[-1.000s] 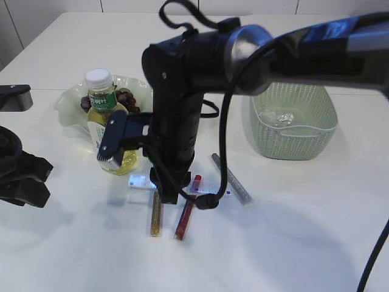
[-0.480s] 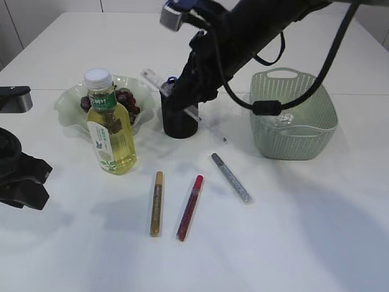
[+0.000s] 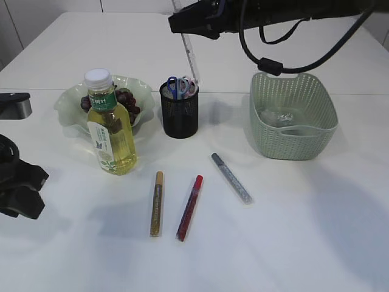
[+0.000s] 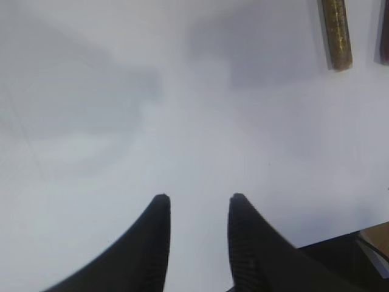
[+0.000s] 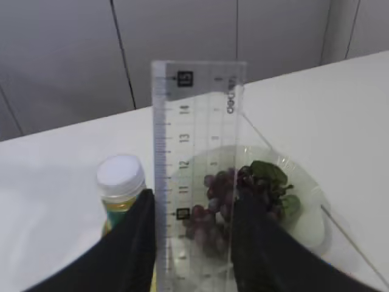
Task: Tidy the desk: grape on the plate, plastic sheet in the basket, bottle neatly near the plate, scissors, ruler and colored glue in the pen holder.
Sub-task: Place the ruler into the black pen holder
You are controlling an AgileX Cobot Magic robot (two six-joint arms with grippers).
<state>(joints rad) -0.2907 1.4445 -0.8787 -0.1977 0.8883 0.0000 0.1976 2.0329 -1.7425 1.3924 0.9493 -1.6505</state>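
On the table (image 3: 316, 231), pen holder (image 3: 179, 115) contains scissors (image 3: 177, 86).

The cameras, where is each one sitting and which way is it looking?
Exterior view: above the table's front edge, slanting down at the pen holder, basket and three glue pens; both arms show.
Left wrist view: on the left arm, facing down at bare table; the open left tool shows.
Right wrist view: on the right arm, facing sideways; the right tool grips the ruler.
Shared: bottle, grapes and ruler appear in exterior and right wrist views.
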